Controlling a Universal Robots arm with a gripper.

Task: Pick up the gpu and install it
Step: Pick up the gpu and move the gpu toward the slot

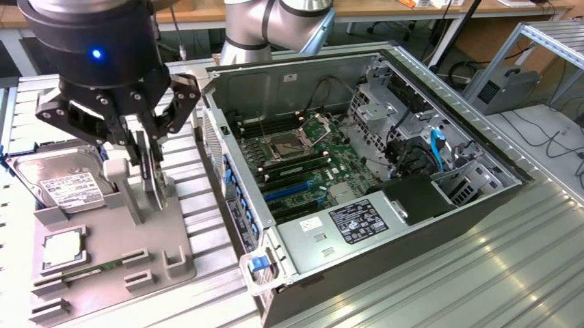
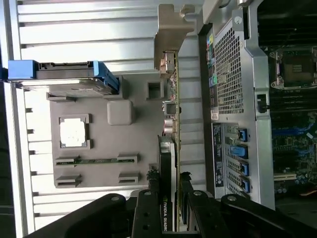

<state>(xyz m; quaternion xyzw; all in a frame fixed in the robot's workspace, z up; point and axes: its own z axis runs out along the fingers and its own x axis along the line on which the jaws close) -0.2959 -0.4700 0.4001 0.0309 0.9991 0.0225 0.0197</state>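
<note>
Work surface: silver ribbed aluminium-profile table (image 1: 511,273), running from 3 o'clock down through 6 to 9 o'clock of the exterior view. Pale glare streaks lie along its slats at 4 to 5 o'clock.
At 12 o'clock: light-brown wooden bench top (image 1: 401,8) along the far edge.
At 1 to 2 o'clock: open silver aluminium-bar frame (image 1: 548,34), with a grey boxy metal unit (image 1: 507,85) beneath it.
At 3 o'clock: pale grey floor (image 1: 524,154) with thin black cables (image 1: 554,145) trailing across it.
</note>
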